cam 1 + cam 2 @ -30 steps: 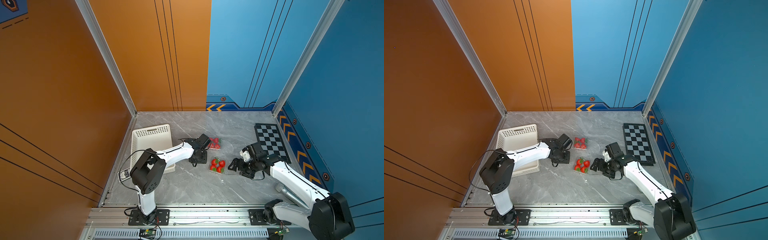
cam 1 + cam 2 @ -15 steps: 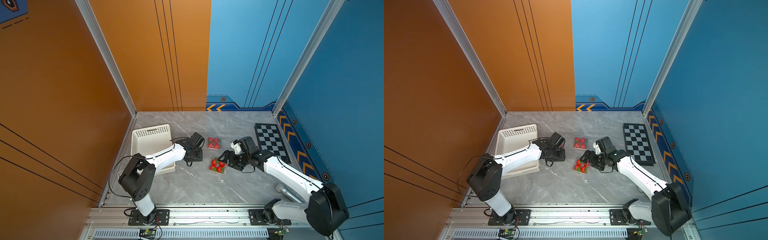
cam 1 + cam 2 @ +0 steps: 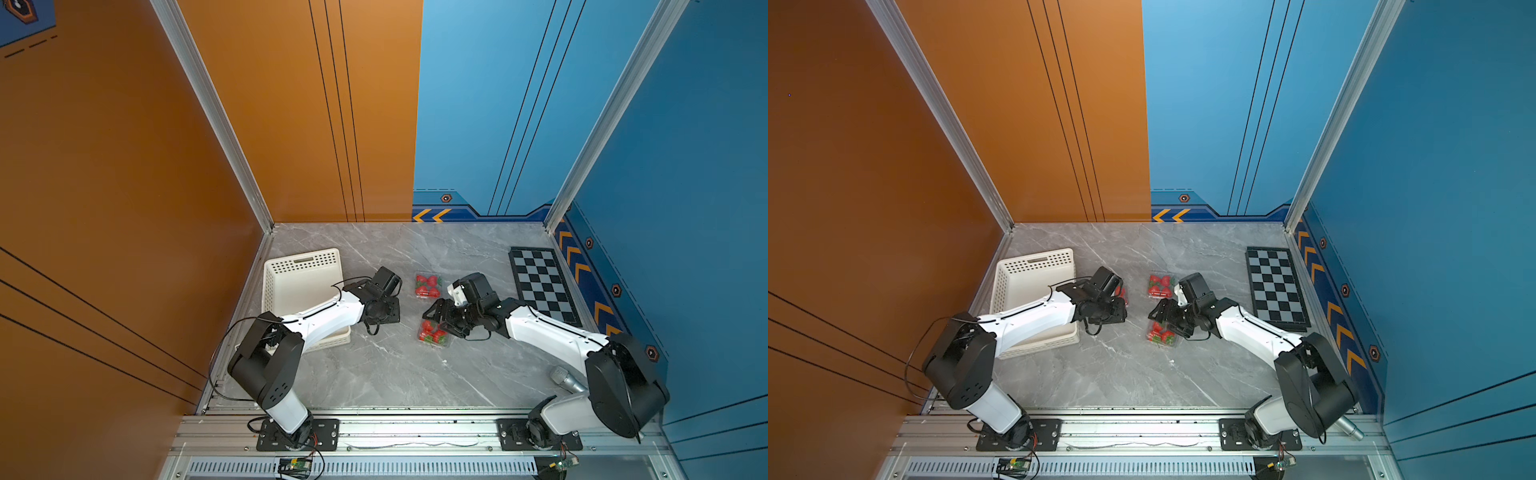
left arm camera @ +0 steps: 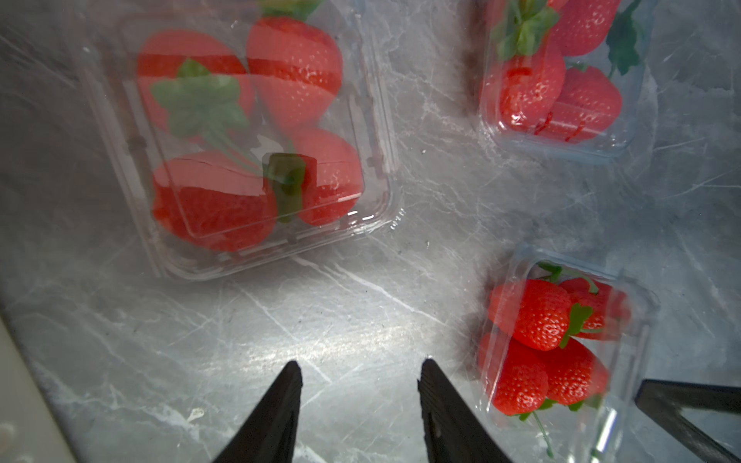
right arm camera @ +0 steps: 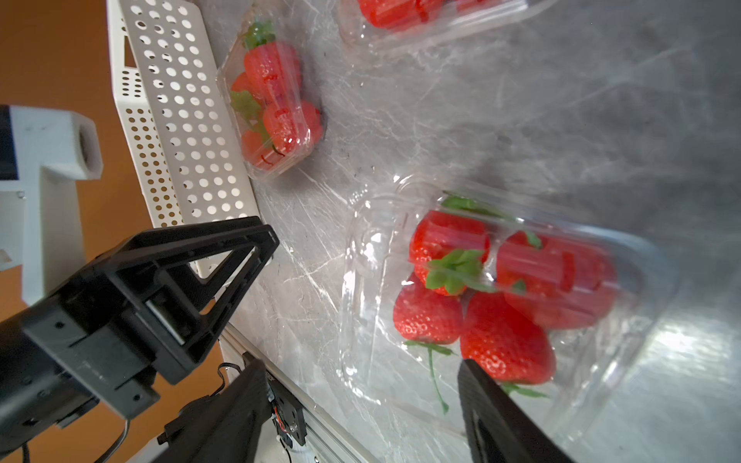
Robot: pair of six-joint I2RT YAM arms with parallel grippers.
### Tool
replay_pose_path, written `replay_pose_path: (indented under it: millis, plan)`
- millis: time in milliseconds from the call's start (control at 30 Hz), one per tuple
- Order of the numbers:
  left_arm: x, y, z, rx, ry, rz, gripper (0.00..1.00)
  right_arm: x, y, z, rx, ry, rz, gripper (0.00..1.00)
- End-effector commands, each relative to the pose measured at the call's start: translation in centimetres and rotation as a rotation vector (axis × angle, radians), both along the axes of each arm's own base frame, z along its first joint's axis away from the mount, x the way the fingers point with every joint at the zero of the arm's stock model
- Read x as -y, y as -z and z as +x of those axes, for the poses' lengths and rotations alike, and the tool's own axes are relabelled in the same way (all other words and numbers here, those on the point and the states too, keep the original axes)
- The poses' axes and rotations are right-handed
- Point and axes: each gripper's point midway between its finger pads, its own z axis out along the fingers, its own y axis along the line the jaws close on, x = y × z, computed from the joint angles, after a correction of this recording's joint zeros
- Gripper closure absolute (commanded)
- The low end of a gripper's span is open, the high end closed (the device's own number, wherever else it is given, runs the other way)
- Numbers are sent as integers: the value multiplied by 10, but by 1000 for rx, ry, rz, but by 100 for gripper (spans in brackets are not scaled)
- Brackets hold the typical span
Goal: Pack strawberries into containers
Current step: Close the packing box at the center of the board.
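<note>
Three clear containers each hold several red strawberries. In both top views, the far container point(image 3: 427, 285) point(image 3: 1160, 286) lies mid-table and the near container point(image 3: 434, 336) point(image 3: 1160, 334) lies just in front of it. The third container point(image 4: 240, 140) point(image 5: 276, 112) lies beside the basket, mostly hidden under my left wrist in the top views. My left gripper point(image 4: 359, 366) point(image 3: 390, 315) is open over bare table, with nothing between its fingers. My right gripper point(image 5: 363, 373) point(image 3: 435, 315) is open at the near container point(image 5: 501, 300), whose clear lid edge lies between the jaws. One of its strawberries point(image 5: 505, 340) is next to one finger.
A white perforated basket point(image 3: 301, 282) stands at the left under my left arm. A checkerboard mat point(image 3: 542, 286) lies at the right wall. A grey cylinder point(image 3: 565, 378) rests near my right arm's base. Bare marble lies in front of the containers.
My right arm has swung left, up to the near container, and its jaws have narrowed. My left arm has drawn back a little toward the basket.
</note>
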Motion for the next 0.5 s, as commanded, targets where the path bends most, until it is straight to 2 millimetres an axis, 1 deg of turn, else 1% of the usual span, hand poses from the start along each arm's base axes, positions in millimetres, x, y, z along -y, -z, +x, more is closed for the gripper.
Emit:
replay_pose_path:
  millis: [0,133,200,233,333,467]
  plan:
    - [12,-7,-1,22,32,-65,49,-3,10,4,-16,21,9,25]
    - [26,-15,-3,45,68,-108,49,-4,21,4,-34,19,0,27]
    - [35,-21,-2,59,80,-156,47,-4,24,4,-37,21,-3,27]
    - [34,-12,-9,39,81,-161,47,-3,26,3,-43,22,-6,28]
    - [42,-10,-13,37,95,-194,45,-1,33,1,-57,24,-19,29]
    - [50,-6,-17,30,110,-210,44,2,36,-3,-61,28,-25,29]
